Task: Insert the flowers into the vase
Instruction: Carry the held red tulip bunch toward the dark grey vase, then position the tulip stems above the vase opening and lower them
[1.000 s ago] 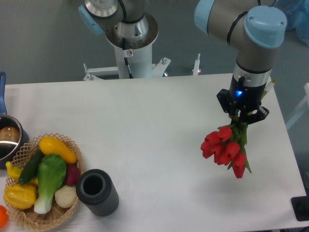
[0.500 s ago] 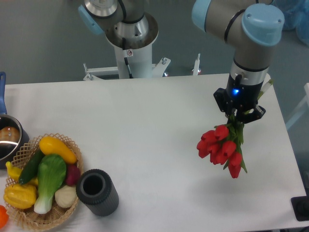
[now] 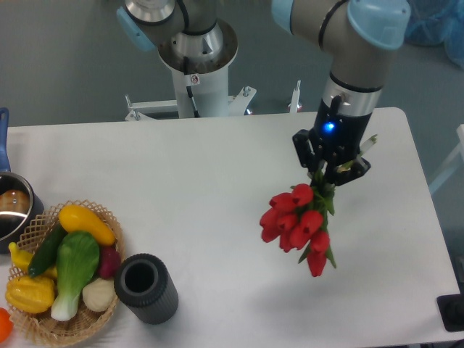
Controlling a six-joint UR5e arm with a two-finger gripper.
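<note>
A robotics lab: two industrial arm bases stand bolted behind a plain white tabletop, grey floor beyond, with a wicker basket of toy vegetables as props.

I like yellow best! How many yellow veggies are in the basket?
3. A long yellow squash lies across the top of the basket, a yellow pepper sits at its lower left, and a small yellow one peeks out left. More may hide underneath.

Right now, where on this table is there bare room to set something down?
The widest bare stretch of the table runs from the pot across to the flowers held by the gripper. Also free: the front edge between vase and flowers. It is crowded front-left, where the basket touches the vase.
</note>
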